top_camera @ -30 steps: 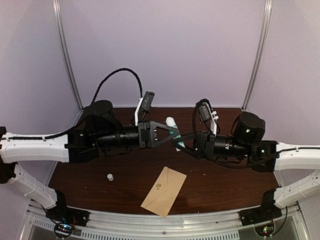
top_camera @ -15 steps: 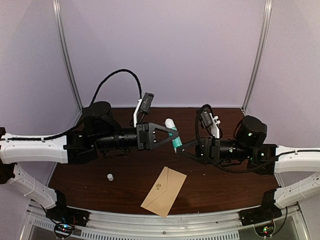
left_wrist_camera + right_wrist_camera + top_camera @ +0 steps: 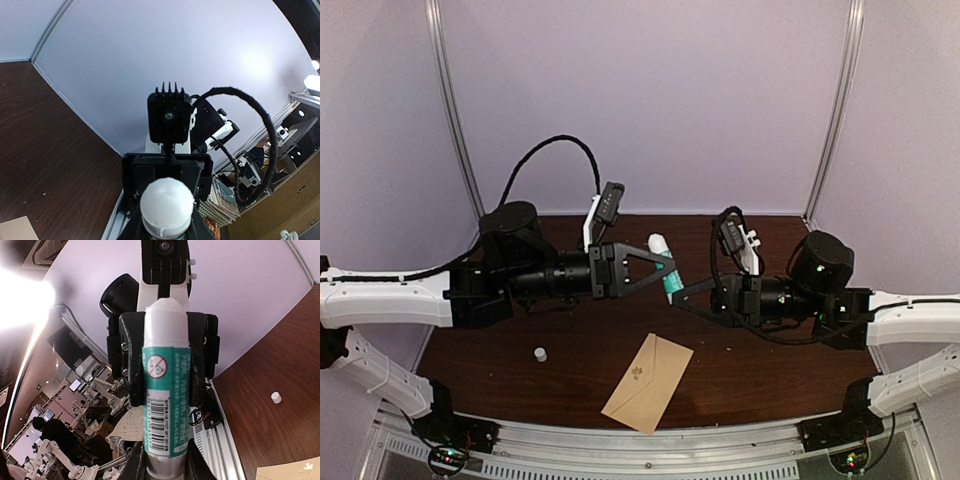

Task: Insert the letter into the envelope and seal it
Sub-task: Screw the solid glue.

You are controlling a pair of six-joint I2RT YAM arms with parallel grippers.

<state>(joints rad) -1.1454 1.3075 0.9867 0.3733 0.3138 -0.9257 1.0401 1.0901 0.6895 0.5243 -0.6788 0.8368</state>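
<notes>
Left end effector [image 3: 667, 267]: clamped on the upper half of a glue stick [image 3: 662, 250], held in the air and tilted. Right end effector [image 3: 677, 293]: fingers pressed on either side of the stick's lower end, so both hold it. The two arms meet head-on, wrists nearly level.

Room: pale walls [image 3: 650, 100] stand behind and to both sides. Bare tabletop [image 3: 770, 360] shows beneath both arms. A metal rail [image 3: 650, 455] runs along the near edge.

Envelope [image 3: 648, 383]: flat on the tabletop below the end effectors and toward the near edge, well apart from them. It lies skewed, its lowest corner just short of the rail. Tan kraft paper, rectangular, matte, with a small brown ornament near the middle. Whether the flap is shut cannot be told.

Glue stick: smooth cylinder with a teal printed label, barcode and rounded white top. A small white cap [image 3: 539, 353] stands below the left arm, apart from the envelope. The tabletop is dark wood grain.
</notes>
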